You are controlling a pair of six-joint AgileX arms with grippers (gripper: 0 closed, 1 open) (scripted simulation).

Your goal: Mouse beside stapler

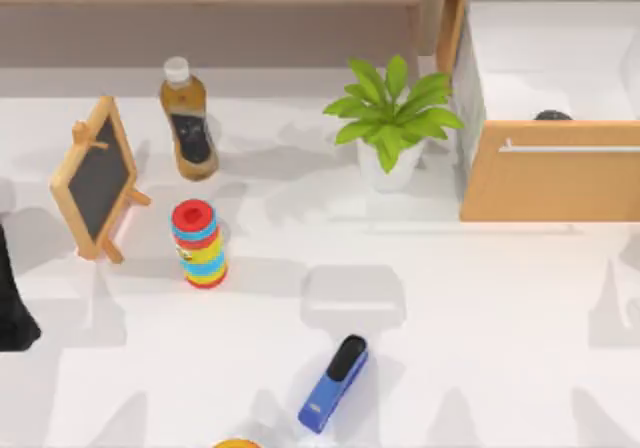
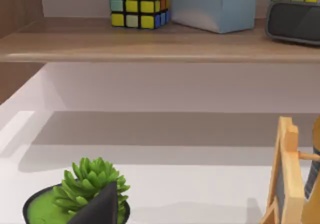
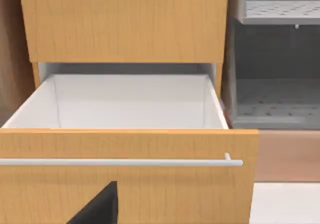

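1. The stapler [image 1: 334,383] is lying on the white surface [image 1: 480,308], well apart from the open drawer [image 1: 550,183].
2. A dark shape, possibly the mouse [image 1: 552,116], is sitting inside that drawer.
3. The state of either arm's jaws cannot be told.

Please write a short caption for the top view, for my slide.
Blue stapler with black top arm lies on white table; dark rounded mouse sits in open wooden drawer.

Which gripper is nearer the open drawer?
Right. The right gripper faces the drawer front, close; the left gripper is by the table's left edge, past the chalkboard.
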